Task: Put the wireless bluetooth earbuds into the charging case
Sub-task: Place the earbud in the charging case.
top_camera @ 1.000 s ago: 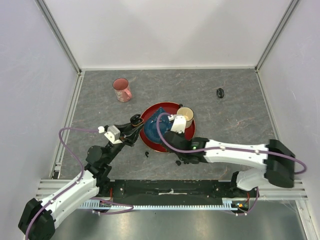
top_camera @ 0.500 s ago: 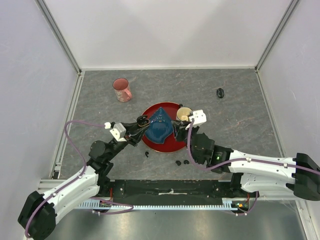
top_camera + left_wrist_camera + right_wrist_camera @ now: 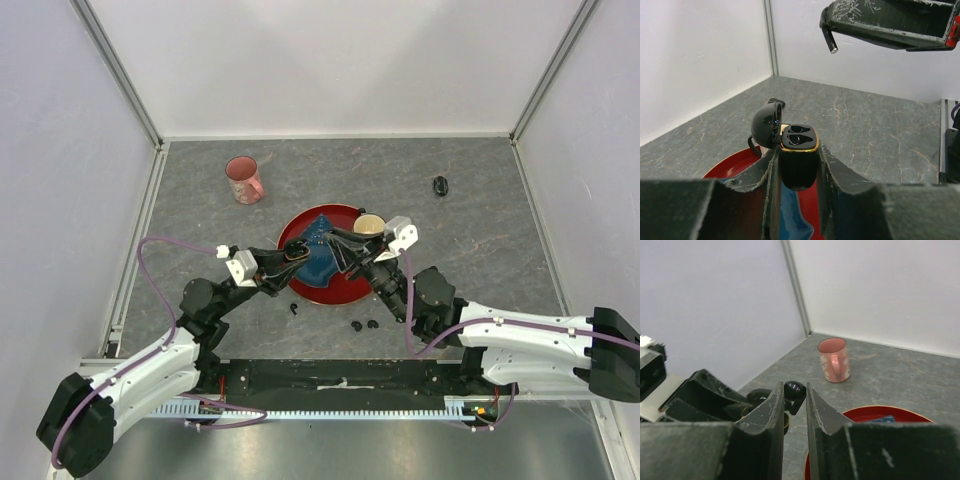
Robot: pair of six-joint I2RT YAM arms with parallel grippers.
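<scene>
My left gripper (image 3: 292, 253) is shut on the open black charging case (image 3: 799, 142). The case has a gold rim, its lid (image 3: 766, 125) is swung left, and its sockets look empty. My right gripper (image 3: 337, 240) is shut on one black earbud (image 3: 796, 391) and holds it just right of and above the case. In the left wrist view the earbud's stem tip (image 3: 831, 46) hangs from the right gripper above the case. The case also shows under the held earbud in the right wrist view (image 3: 760, 399). Three more earbuds lie on the table (image 3: 292, 308), (image 3: 357, 325), (image 3: 373, 323).
A red plate (image 3: 350, 290) with a glossy blue dish (image 3: 318, 262) lies under both grippers. A tan cup (image 3: 368, 224) stands on its far right rim. A pink mug (image 3: 244, 180) stands at the back left. A second black oval case (image 3: 440, 185) lies at the back right.
My right gripper has risen and turned to just by the open case, with the earbud in it. My left gripper has shifted a little right with the case.
</scene>
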